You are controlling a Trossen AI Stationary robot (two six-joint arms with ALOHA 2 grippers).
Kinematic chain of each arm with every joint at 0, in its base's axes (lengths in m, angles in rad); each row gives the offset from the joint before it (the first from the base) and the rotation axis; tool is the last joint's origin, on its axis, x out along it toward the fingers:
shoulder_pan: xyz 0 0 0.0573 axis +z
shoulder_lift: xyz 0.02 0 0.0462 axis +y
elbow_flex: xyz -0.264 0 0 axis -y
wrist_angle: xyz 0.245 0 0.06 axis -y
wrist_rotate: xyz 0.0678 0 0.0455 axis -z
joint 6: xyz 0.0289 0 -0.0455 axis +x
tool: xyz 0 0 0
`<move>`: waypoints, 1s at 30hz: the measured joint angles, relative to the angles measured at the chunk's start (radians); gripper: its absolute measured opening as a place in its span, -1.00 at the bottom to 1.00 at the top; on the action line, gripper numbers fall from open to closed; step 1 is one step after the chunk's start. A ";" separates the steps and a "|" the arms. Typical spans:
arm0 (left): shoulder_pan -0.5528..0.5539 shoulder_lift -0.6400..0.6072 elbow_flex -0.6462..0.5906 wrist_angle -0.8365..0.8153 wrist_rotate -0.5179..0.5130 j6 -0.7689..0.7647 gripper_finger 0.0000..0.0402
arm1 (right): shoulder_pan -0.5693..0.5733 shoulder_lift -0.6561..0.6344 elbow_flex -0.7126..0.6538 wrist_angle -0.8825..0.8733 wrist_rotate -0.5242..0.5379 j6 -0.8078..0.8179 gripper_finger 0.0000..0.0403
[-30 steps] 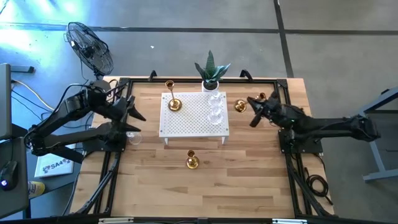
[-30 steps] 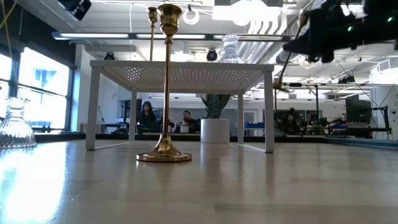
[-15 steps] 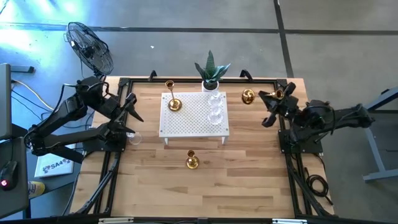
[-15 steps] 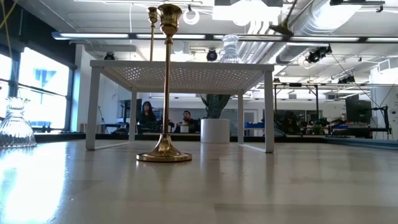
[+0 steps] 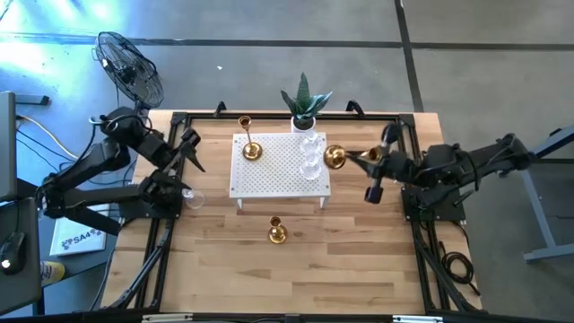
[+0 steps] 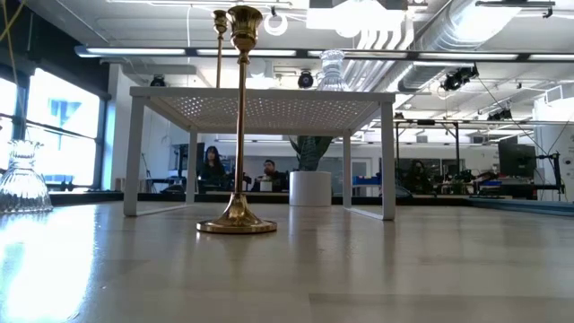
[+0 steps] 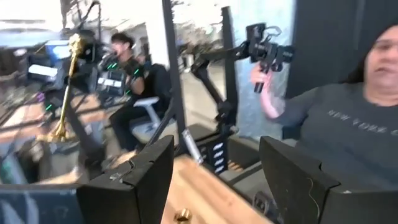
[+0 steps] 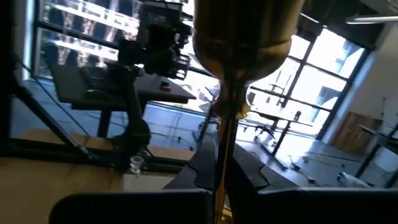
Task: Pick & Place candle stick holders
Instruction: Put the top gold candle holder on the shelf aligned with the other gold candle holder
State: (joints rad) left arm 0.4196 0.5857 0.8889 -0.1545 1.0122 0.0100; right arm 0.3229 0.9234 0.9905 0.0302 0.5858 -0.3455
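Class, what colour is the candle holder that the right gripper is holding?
Shiny gold. The candle holder in the right gripper shows best in the high view.

Glass holders (image 5: 311, 157) on rack (image 5: 273, 175), plant (image 5: 305, 103) behind

bright, even daylight floods the scene; windows (image 8: 323, 87) and ceiling lamps (image 6: 377, 36) glare white. the wooden table (image 6: 359, 269) reflects a pale sheen. the left wrist view is smeared with motion blur; the near gold holder (image 8: 239, 37) looks soft.
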 joint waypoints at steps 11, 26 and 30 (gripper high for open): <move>-0.368 0.261 0.000 0.239 -0.323 -0.056 0.16 | 0.071 0.262 0.213 -0.004 -0.171 0.039 -0.98; -0.514 0.522 0.000 0.365 -0.695 -0.059 0.16 | 0.062 0.449 0.235 0.070 -0.309 0.103 -0.98; -0.530 0.575 0.000 0.393 -0.687 -0.032 0.16 | 0.050 0.465 0.235 0.071 -0.326 0.105 -0.98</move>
State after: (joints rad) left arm -0.1102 1.1606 0.8894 0.2387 0.3255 -0.0220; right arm 0.3726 1.3887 1.2259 0.1009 0.2603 -0.2401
